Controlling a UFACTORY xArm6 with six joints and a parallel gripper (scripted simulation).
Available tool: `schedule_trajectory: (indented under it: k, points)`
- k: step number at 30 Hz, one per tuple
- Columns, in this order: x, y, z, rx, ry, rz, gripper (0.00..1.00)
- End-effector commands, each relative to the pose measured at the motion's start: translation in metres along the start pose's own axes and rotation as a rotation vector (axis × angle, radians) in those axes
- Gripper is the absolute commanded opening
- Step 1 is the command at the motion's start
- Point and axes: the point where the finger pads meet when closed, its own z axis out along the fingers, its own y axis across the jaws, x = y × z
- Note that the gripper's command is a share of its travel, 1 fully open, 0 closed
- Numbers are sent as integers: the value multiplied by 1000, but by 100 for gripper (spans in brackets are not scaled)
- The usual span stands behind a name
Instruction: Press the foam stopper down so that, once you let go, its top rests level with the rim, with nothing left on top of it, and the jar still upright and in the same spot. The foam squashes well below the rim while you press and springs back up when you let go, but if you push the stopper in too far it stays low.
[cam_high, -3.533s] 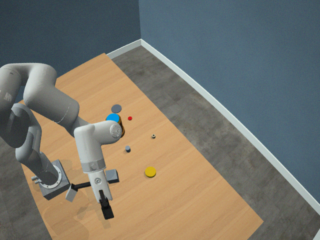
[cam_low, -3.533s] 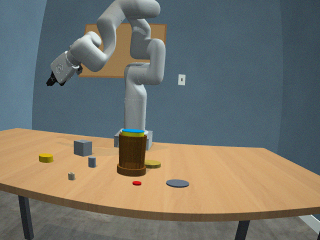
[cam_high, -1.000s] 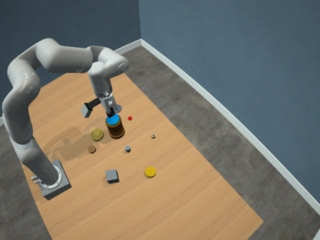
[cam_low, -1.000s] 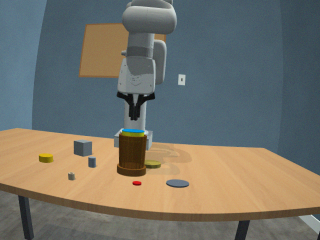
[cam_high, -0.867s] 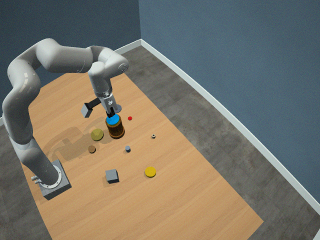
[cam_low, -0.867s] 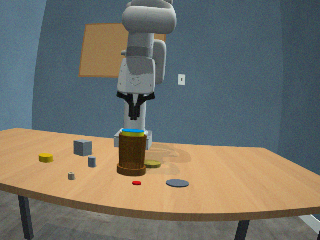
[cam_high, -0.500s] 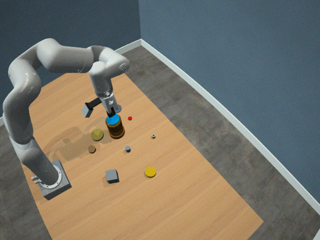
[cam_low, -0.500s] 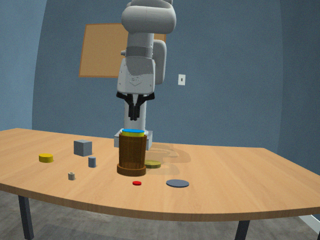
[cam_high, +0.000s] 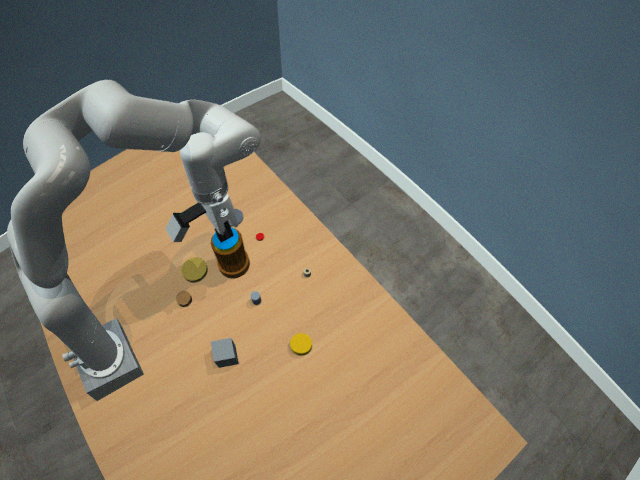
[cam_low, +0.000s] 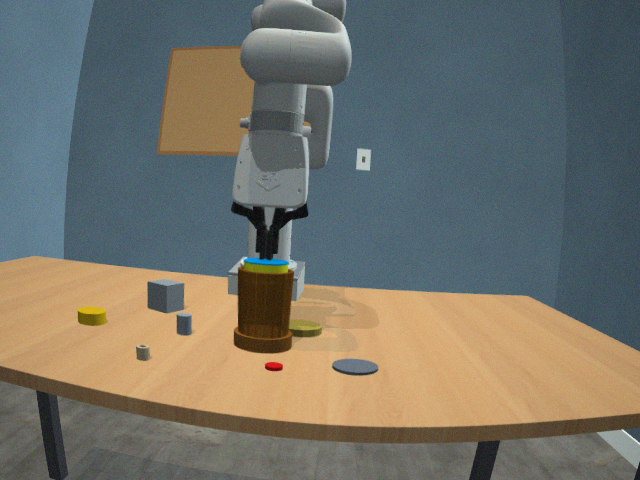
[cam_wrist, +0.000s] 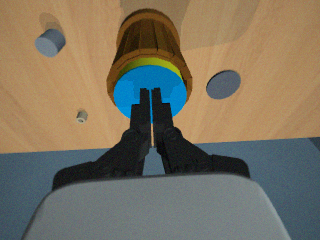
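A brown wooden jar (cam_low: 264, 308) stands upright on the table; it also shows in the overhead view (cam_high: 230, 254) and in the wrist view (cam_wrist: 148, 47). Its foam stopper (cam_low: 266, 265) has a blue top and a yellow side, and it stands a little above the rim; the blue top shows in the wrist view (cam_wrist: 150, 91). My gripper (cam_low: 266, 255) is shut and empty. Its fingertips point straight down and touch the middle of the blue top, as the wrist view (cam_wrist: 150, 92) and the overhead view (cam_high: 224, 235) show.
Around the jar lie an olive disc (cam_high: 194, 269), a brown disc (cam_high: 183, 298), a small red disc (cam_low: 273, 366), a flat grey disc (cam_low: 354, 366), a small grey cylinder (cam_low: 184, 323), a tiny beige ring (cam_low: 143, 352), a grey cube (cam_low: 165, 295) and a yellow disc (cam_low: 92, 315).
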Motion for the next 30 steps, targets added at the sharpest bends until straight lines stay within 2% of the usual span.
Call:
schedule_trajectory:
  k: [1, 30]
  points:
    - [-1, 0, 1, -1, -4, 0, 0]
    - [-1, 0, 9, -1, -4, 0, 0]
